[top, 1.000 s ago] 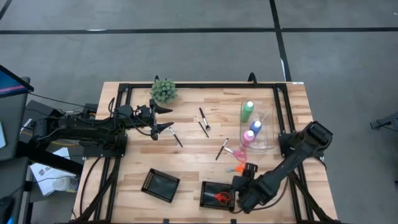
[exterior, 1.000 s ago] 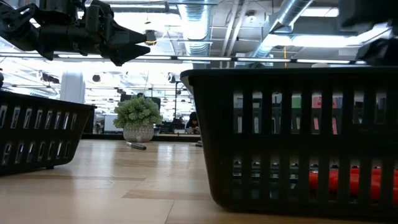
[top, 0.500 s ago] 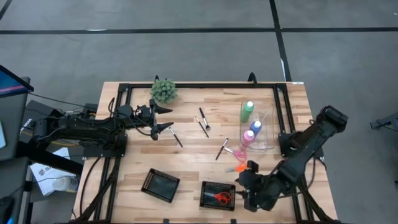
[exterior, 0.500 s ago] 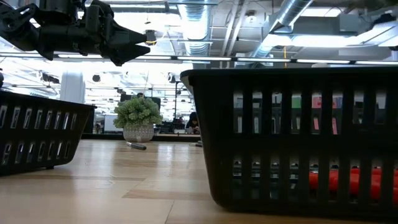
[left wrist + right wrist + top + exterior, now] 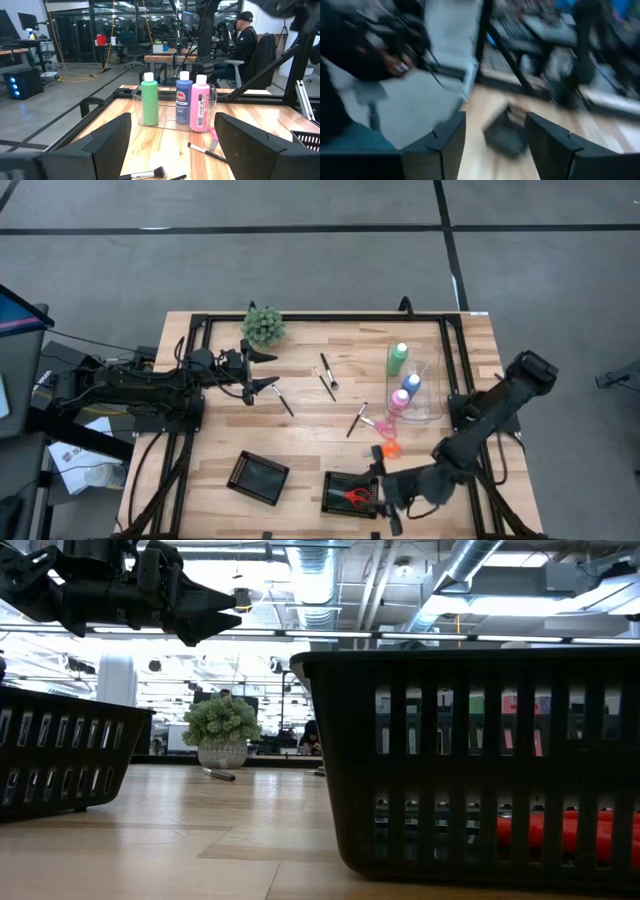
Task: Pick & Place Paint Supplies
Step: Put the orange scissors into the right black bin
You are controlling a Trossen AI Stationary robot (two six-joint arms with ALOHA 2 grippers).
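Right claw [image 5: 385, 502] hovers high above the near edge of the tabletop [image 5: 310, 442], just right of the black tray [image 5: 351, 494] holding the red-handled scissors [image 5: 355, 497]. Its fingers [image 5: 445, 150] stand apart, nothing between them. Wrist view there is motion-blurred; a dark tray shape lies ahead on the wood, nothing more to read.

Left claw [image 5: 268, 372] hovers over the far-left part of the tabletop, near the plant ball [image 5: 263, 324], spread open and empty, fingers [image 5: 107, 145] wide in its own view. One brush [image 5: 282, 399] lies just beside its tips.

Outward from there:
- two more brushes [image 5: 326, 375] mid-tabletop, side by side
- another brush [image 5: 357, 420] further right, next to the pink scissors [image 5: 381, 424]
- orange scissors [image 5: 388, 448] on bare wood between the pink pair and the right claw
- green bottle [image 5: 398, 359], blue bottle [image 5: 411, 386], pink bottle [image 5: 399, 402] upright in a clear holder [image 5: 428, 392] at the right side, white caps on
- second black tray [image 5: 259, 478] near-left, no supplies visible in it

Labels: the pink bottle carries a white label strip with small print, not readable. No brand text legible anywhere.

A person [image 5: 245, 40] sits at a desk in the room beyond.
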